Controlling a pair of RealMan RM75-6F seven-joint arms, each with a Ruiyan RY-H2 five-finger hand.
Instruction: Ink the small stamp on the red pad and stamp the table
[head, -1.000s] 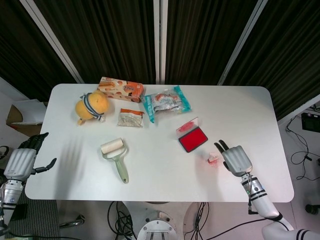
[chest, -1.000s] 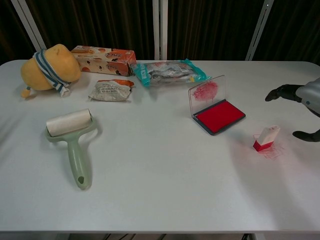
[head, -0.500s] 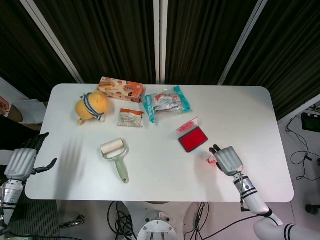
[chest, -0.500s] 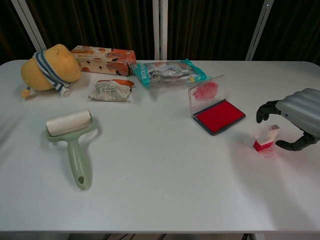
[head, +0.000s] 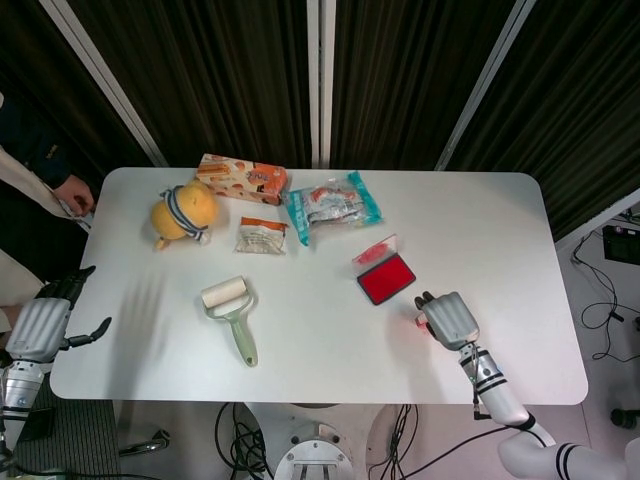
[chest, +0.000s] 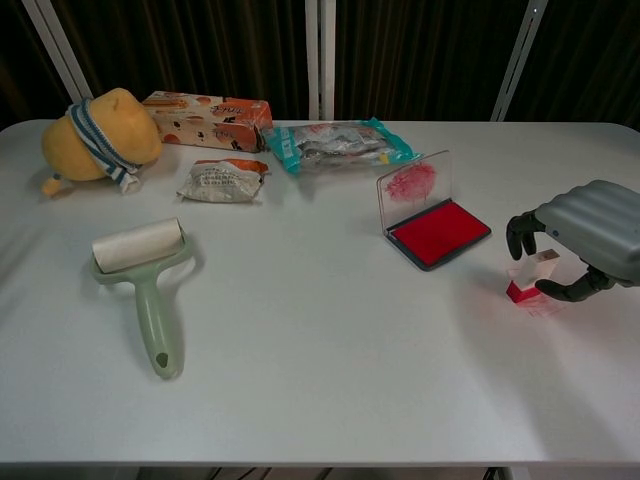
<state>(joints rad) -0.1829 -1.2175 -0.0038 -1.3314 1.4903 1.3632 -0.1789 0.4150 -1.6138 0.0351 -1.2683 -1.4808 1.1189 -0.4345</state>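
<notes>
The small stamp (chest: 530, 281), white with a red base, stands on faint red marks on the table, right of the open red ink pad (chest: 440, 232). My right hand (chest: 590, 235) hovers over the stamp, its fingers (chest: 521, 236) curled down on one side and the thumb on the other; a gap still shows around the stamp. From the head view the right hand (head: 450, 320) covers most of the stamp (head: 421, 321), just right of the ink pad (head: 386, 279). My left hand (head: 42, 322) hangs open past the table's left edge, holding nothing.
A green lint roller (chest: 145, 270) lies front left. Along the back are a yellow plush toy (chest: 95, 130), an orange snack box (chest: 205, 118), a small packet (chest: 220, 180) and a teal bag (chest: 335, 145). A person's arm (head: 50, 195) shows beside the table's left side.
My right hand has moved left and settled over the stamp, its fingers curling around it. A person has come into view at the left. The left hand has not moved.
</notes>
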